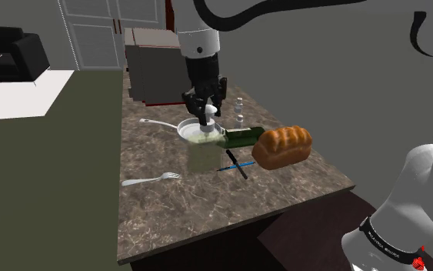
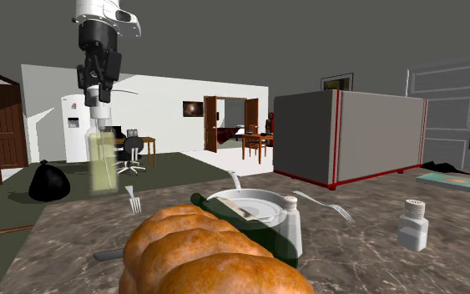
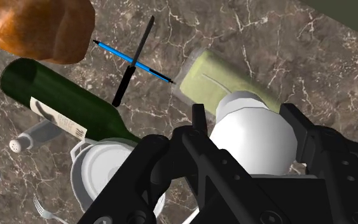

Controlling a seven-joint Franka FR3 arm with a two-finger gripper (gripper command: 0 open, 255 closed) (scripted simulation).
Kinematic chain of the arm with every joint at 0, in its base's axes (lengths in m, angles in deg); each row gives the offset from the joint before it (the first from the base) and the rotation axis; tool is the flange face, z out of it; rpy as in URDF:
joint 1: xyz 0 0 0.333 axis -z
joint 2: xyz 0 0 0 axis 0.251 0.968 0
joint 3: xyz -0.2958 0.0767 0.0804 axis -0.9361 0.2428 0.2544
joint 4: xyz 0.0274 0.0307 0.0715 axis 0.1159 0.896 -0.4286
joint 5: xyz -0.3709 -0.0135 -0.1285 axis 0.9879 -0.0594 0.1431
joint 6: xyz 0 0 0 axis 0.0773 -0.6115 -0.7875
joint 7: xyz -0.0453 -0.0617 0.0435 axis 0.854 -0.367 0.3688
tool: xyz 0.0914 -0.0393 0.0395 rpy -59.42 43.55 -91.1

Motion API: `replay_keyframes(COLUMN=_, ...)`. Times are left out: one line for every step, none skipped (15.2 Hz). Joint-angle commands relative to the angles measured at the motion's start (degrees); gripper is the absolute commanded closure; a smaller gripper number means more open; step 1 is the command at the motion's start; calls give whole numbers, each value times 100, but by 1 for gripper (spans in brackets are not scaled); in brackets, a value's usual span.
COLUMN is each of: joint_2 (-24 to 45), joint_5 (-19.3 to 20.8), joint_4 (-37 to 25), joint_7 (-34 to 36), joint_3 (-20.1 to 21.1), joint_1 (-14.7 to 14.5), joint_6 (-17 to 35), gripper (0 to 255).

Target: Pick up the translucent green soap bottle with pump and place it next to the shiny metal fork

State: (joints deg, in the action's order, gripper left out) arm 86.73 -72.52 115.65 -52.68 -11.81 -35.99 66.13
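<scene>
Shoulder view, left to right: the fork (image 1: 151,181) lies flat on the brown marble counter (image 1: 176,223), at 8 o'clock from the soap bottle (image 1: 204,154), near it but apart. My gripper (image 1: 204,104) points straight down, and I'm pinching the bottle's white pump head (image 1: 208,116). The pale green see-through body hangs upright under it. A white pan (image 1: 194,131) sits behind the bottle at 12 o'clock. At 4 o'clock a blue pen (image 1: 224,168) is crossed by a black-handled knife (image 1: 244,175). A dark green wine bottle (image 1: 241,137) lies on its side at 2 o'clock with its neck toward the pan. Its base end is tucked behind the bread loaf (image 1: 282,146) at 3 o'clock.

Second exterior view, left to right: a black bag (image 2: 49,181) sits on the floor far back. Next comes the soap bottle (image 2: 101,163), hanging from my gripper (image 2: 98,83). Its base looks clear of the counter (the gap is small, so I can't be sure). The fork (image 2: 133,199) is at 5 o'clock from that base. The loaf (image 2: 199,259) is up front, with the pan (image 2: 262,196) behind it. A second fork (image 2: 329,205) lies at 3 o'clock from the pan, then an upright white shaker (image 2: 412,224). A grey cabinet (image 2: 350,134) stands behind them.

Wrist view: my fingers (image 3: 298,127) clasp the pump head (image 3: 254,137) on both sides, and the green body (image 3: 222,79) is beyond it. The crossed pen and knife are just beside the bottle, with the wine bottle and loaf past them.
</scene>
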Motion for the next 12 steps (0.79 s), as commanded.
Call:
replay_keyframes(joint_2=243, joint_5=24, joint_4=-338, joint_7=289, joint_3=109, joint_1=-187, joint_6=-123, gripper=255)
replay_keyframes(joint_2=367, joint_5=40, joint_4=-504, joint_7=415, joint_3=154, joint_1=-277, joint_6=-179, gripper=255)
replay_keyframes(joint_2=497, joint_5=60, joint_4=-682, joint_7=540, joint_3=197, joint_1=-370, joint_6=-238, gripper=255)
replay_keyframes(joint_2=635, joint_5=83, joint_4=-871, joint_7=664, joint_3=237, joint_1=-467, joint_6=-302, gripper=255)
replay_keyframes(joint_2=739, joint_5=101, joint_4=-1016, joint_7=752, joint_3=264, joint_1=-539, joint_6=-351, gripper=255)
replay_keyframes(joint_2=732, joint_5=98, joint_4=-929, joint_7=754, joint_3=260, joint_1=-536, joint_6=-271, gripper=255)
replay_keyframes(joint_2=726, joint_5=97, joint_4=-844, joint_7=756, joint_3=258, joint_1=-531, joint_6=-192, gripper=255)
replay_keyframes(joint_2=723, joint_5=97, joint_4=-762, joint_7=759, joint_3=256, joint_1=-525, joint_6=-113, gripper=255)
replay_keyframes(joint_2=721, joint_5=97, joint_4=-682, joint_7=763, joint_3=255, joint_1=-521, joint_6=-35, gripper=255)
replay_keyframes(joint_2=720, joint_5=97, joint_4=-604, joint_7=766, joint_3=253, joint_1=-516, joint_6=42, gripper=255)
replay_keyframes(joint_2=721, joint_5=98, joint_4=-528, joint_7=770, joint_3=252, joint_1=-512, joint_6=118, gripper=255)
replay_keyframes(joint_2=724, joint_5=100, joint_4=-455, joint_7=773, joint_3=250, joint_1=-508, joint_6=194, gripper=255)
